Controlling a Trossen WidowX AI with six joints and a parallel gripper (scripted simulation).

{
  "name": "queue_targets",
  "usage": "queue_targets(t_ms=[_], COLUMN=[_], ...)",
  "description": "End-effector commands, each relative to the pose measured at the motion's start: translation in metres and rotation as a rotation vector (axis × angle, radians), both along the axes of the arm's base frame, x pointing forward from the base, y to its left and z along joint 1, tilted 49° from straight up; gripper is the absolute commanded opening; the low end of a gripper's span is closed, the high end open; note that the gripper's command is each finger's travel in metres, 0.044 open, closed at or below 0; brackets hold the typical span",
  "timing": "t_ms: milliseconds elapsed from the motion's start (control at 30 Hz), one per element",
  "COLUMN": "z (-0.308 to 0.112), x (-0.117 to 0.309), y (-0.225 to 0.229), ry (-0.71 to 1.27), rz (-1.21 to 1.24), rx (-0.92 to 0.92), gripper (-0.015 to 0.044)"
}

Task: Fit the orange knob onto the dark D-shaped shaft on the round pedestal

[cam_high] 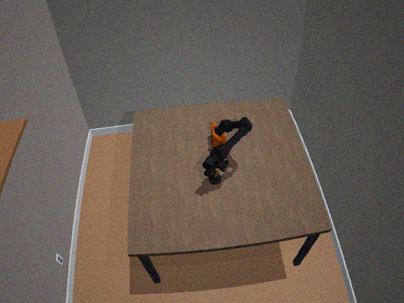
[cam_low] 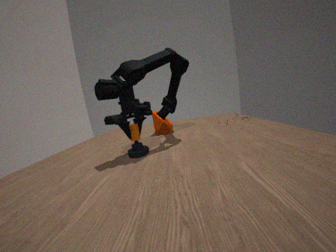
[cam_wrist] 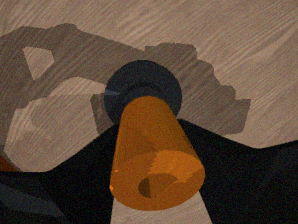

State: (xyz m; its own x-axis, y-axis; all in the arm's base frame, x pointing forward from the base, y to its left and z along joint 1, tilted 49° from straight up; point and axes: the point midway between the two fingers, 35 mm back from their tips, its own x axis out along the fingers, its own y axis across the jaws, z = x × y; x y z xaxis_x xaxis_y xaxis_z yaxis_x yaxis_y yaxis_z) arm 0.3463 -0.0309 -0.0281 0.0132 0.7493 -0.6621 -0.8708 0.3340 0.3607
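The orange knob (cam_high: 216, 173) (cam_low: 135, 132) (cam_wrist: 150, 125) is upright between the fingers of my gripper (cam_low: 135, 134) (cam_wrist: 148, 127), which is shut on it. The dark round pedestal (cam_high: 215, 180) (cam_low: 138, 151) (cam_wrist: 142, 71) stands on the table directly below. In the exterior view a short length of the dark shaft (cam_low: 136, 142) shows between the knob's lower end and the pedestal, so the knob is not against the pedestal. Whether the shaft's tip is inside the hole cannot be told. The knob's top opening faces the wrist camera; the shaft's flat side is hidden.
The arm's orange base (cam_high: 217, 137) (cam_low: 163, 127) stands behind the pedestal on the wooden table (cam_high: 173, 216) (cam_low: 225, 187). The arm arches from it over to the knob. The arm's shadow falls around the pedestal. Small dark marks show at the table's far right in the exterior view.
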Motion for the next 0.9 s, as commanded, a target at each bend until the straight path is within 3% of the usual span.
queue_targets(t_ms=[0, 867], z=[-0.0005, 0.0009], x=[-0.0003, -0.0001], y=[0.0001, -0.0004], ry=[-0.015, -0.015], rz=[0.009, 0.009], rx=[0.0, 0.0], gripper=[0.0, 0.0])
